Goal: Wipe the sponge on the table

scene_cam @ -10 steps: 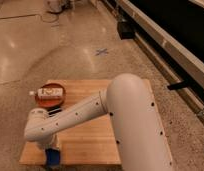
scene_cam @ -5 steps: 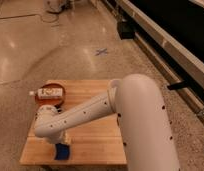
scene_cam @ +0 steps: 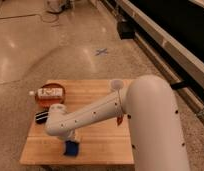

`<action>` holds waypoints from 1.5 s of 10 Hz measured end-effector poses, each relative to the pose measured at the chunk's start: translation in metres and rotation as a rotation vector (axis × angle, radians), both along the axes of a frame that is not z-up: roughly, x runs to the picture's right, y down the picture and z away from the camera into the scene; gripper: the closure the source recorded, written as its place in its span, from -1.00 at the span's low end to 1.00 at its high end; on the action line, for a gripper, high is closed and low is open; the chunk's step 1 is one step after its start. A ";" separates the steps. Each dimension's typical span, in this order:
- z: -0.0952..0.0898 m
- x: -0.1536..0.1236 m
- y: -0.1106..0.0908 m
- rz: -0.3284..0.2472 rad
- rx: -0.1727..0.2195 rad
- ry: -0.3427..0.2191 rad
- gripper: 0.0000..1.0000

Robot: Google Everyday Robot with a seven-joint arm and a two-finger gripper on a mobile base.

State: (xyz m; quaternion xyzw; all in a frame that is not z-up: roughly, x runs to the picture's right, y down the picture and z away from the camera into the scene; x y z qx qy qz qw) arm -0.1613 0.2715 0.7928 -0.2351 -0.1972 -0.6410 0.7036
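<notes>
The sponge (scene_cam: 71, 148) is a small bright-blue block resting on the table (scene_cam: 102, 137), near its front edge and left of centre. My gripper (scene_cam: 70, 140) points down right on top of it and is shut on the sponge, pressing it onto the wood. The white arm reaches in from the right and hides most of the fingers. The table is a light wooden plank top.
A brown bowl (scene_cam: 50, 98) with a white bottle (scene_cam: 48, 92) lying across it sits at the table's back left. A black bar (scene_cam: 41, 116) lies by the left edge. A small dark-red item (scene_cam: 120, 120) shows beside the arm. Shiny floor surrounds the table.
The gripper and the sponge have slid together to the right along the table's front edge, and slightly away from it. The bowl and the black bar have stayed put.
</notes>
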 end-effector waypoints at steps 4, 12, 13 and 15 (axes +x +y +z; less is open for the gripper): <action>-0.007 0.034 0.012 0.029 -0.002 0.041 1.00; -0.055 -0.027 0.029 0.024 -0.001 -0.121 1.00; -0.055 -0.037 0.027 0.018 0.005 -0.137 1.00; -0.050 -0.051 0.020 0.012 0.015 -0.155 1.00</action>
